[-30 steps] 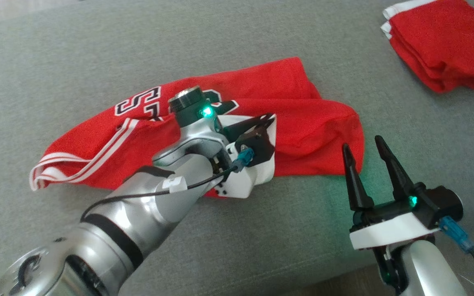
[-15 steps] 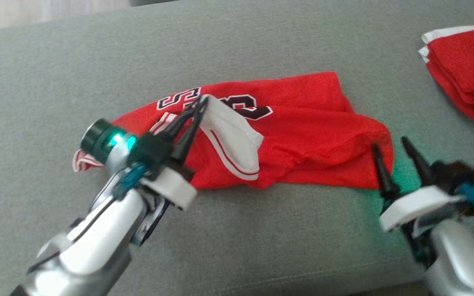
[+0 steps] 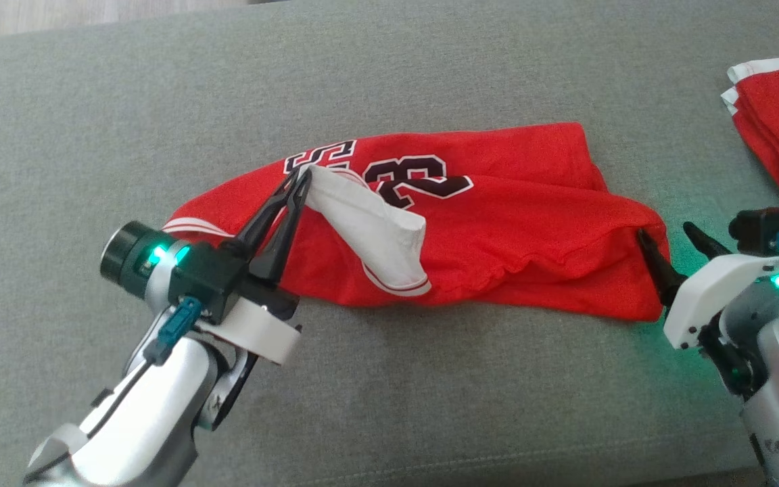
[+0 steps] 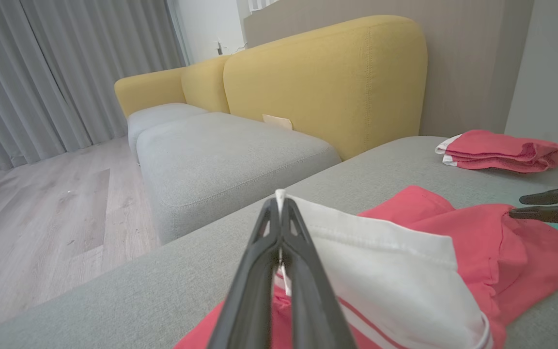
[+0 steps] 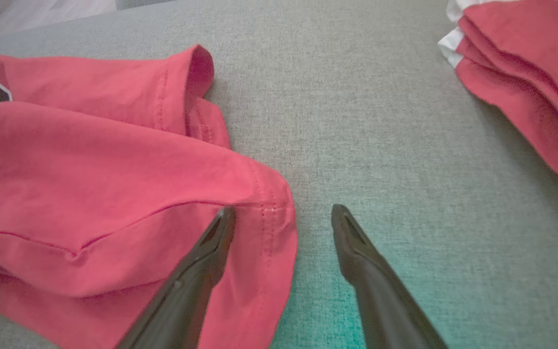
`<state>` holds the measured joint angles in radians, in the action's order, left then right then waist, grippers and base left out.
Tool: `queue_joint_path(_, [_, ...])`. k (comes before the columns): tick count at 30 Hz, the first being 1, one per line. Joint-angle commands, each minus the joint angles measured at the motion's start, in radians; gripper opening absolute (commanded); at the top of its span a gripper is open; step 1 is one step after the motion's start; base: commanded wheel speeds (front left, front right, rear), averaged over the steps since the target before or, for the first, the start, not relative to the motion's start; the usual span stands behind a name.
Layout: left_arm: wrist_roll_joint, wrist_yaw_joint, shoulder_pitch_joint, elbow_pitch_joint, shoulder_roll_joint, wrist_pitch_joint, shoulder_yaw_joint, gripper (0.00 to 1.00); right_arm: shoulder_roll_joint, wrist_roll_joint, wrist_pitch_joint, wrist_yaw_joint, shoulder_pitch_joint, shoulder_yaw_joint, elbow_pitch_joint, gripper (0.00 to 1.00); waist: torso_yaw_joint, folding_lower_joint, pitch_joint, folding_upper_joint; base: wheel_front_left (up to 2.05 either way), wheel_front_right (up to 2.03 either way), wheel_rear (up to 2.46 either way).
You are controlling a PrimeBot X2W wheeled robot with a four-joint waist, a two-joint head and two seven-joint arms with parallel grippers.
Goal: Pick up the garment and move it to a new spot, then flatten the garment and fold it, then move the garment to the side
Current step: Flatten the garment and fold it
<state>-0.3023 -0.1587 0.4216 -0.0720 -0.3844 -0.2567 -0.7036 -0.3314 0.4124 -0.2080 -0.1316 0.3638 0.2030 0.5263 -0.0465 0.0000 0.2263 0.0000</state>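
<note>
At the left gripper [image 3: 299, 180], both fingers were clamped together on the top corner of a white flap [image 3: 376, 230] of the garment [image 3: 531, 216]. The flap stood up off the red cloth. On the right gripper [image 3: 665, 231], fingers were spread wide and gripped nothing: one tip over the garment's right-end hem, the other over bare cushion [image 3: 430, 67]. One garment, a red jersey, lay crumpled mid-cushion, long axis left-right across the head view. Its printed number [image 3: 420, 179] faced up and its striped trim [image 3: 193, 226] pointed toward the left arm. One folded red pile [image 3: 778, 128] sat well apart, far right. Yellow sofa back [image 4: 327, 82] stood behind.
</note>
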Motion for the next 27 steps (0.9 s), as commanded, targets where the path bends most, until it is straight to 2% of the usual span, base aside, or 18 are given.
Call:
queue_joint_path(1, [0.008,-0.008,0.016,0.033,-0.031,-0.005,0.049,0.00,-0.024,0.004,-0.002,0.001,0.020,0.021,-0.020,1.00,0.003,0.0000,0.002,0.0000,0.00,0.00,0.00])
queue_joint_path(7, [0.015,-0.007,-0.002,0.035,-0.038,-0.005,0.057,0.00,-0.011,-0.013,0.012,0.001,0.041,0.046,0.031,1.00,0.010,0.0000,0.004,0.0000,0.00,0.00,0.00])
queue_joint_path(8, [0.015,-0.006,-0.004,0.034,-0.038,-0.005,0.057,0.00,-0.009,-0.015,0.016,0.001,0.045,0.049,0.039,0.93,0.011,0.0000,0.004,0.0000,0.00,0.00,0.00])
queue_joint_path(10, [0.017,-0.005,-0.008,0.032,-0.039,-0.005,0.057,0.00,-0.006,-0.015,0.024,0.001,0.054,0.059,0.053,0.69,0.012,0.0000,0.003,0.0000,0.00,0.00,0.00])
queue_joint_path(11, [0.018,-0.004,-0.009,0.031,-0.039,-0.005,0.057,0.00,-0.006,-0.015,0.028,0.001,0.057,0.064,0.060,0.38,0.013,0.0000,0.002,0.0000,0.00,0.00,0.00])
queue_joint_path(13, [0.018,-0.004,-0.012,0.029,-0.039,-0.005,0.057,0.00,-0.008,-0.011,0.037,0.001,0.064,0.077,0.067,0.00,0.015,0.0000,-0.001,0.0000,0.00,0.00,0.00])
queue_joint_path(21, [0.007,-0.008,-0.028,0.034,-0.046,-0.005,0.092,0.00,-0.029,-0.005,0.093,0.001,0.078,0.090,0.063,0.00,0.011,0.0000,-0.042,0.0000,0.00,0.00,0.00])
queue_joint_path(27, [-0.080,0.008,-0.048,0.108,-0.059,-0.005,0.205,0.00,-0.067,0.025,0.131,0.001,0.066,0.068,-0.021,0.00,-0.003,0.0000,-0.126,0.0000,0.00,0.00,0.00])
